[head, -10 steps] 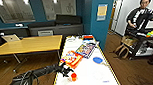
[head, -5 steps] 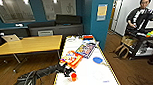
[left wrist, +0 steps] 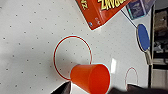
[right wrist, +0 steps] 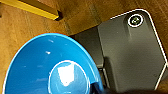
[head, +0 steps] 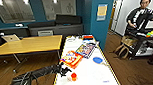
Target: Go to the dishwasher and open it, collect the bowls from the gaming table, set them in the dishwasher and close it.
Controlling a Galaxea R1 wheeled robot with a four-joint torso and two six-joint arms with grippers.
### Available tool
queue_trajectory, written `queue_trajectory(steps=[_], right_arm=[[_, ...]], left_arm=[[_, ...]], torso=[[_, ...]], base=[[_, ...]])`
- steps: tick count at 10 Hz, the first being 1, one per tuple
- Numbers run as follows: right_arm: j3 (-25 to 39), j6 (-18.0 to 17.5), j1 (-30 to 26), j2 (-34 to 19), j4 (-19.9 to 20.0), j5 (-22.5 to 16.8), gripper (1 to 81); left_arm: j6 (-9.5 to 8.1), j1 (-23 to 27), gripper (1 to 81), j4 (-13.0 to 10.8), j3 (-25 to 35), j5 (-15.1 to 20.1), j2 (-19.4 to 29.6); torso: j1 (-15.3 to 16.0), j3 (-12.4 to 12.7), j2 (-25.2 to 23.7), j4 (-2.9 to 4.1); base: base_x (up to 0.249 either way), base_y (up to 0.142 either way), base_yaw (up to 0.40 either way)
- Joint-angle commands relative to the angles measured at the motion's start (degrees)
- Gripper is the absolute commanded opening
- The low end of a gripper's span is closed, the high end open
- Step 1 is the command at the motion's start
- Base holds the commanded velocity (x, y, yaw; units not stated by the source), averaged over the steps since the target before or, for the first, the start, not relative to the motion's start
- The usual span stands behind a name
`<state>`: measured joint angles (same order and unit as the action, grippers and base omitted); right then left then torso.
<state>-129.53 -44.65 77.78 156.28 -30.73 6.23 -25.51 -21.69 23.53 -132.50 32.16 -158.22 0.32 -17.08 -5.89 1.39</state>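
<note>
Head view: blue paddle (head: 97, 60) well right of left tool (head: 65, 71) (by orange cup (head: 73, 76)).

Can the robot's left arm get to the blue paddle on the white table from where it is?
Probably yes. The left gripper hovers over the table by an orange cup, and the blue paddle lies farther along with bare tabletop between; it may need a stretch.
</note>
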Motion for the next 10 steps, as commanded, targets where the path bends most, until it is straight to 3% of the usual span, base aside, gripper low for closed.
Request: queue_trajectory(steps=[1, 3, 4, 10], right_arm=[[0.5, 0.0, -3.3, -0.9, -1.1, -1.6, 1.0], [0.4, 0.0, -3.5, -0.5, -1.2, -1.7, 1.0], [0.3, 0.0, -3.5, -0.6, -1.2, -1.7, 1.0], [-0.1, 0.0, -3.1, -0.5, -1.3, -1.6, 1.0]], left_arm=[[-5.93, 9.0, 81.1, 0.1, -0.5, 2.5, 0.7], [-9.82, 8.0, 81.1, -2.9, -5.4, 5.4, -1.5], [-9.99, 7.4, 81.1, -3.9, -6.6, 5.5, -2.3], [-9.47, 5.8, 81.1, -4.0, -6.5, 5.1, -3.5]], torso=[[0.0, 0.0, 0.0, 0.00], [0.0, 0.0, 0.0, 0.00], [0.0, 0.0, 0.0, 0.00], [0.0, 0.0, 0.0, 0.00]], base=[[0.000, 0.000, 0.000], [0.000, 0.000, 0.000], [0.000, 0.000, 0.000], [0.000, 0.000, 0.000]])
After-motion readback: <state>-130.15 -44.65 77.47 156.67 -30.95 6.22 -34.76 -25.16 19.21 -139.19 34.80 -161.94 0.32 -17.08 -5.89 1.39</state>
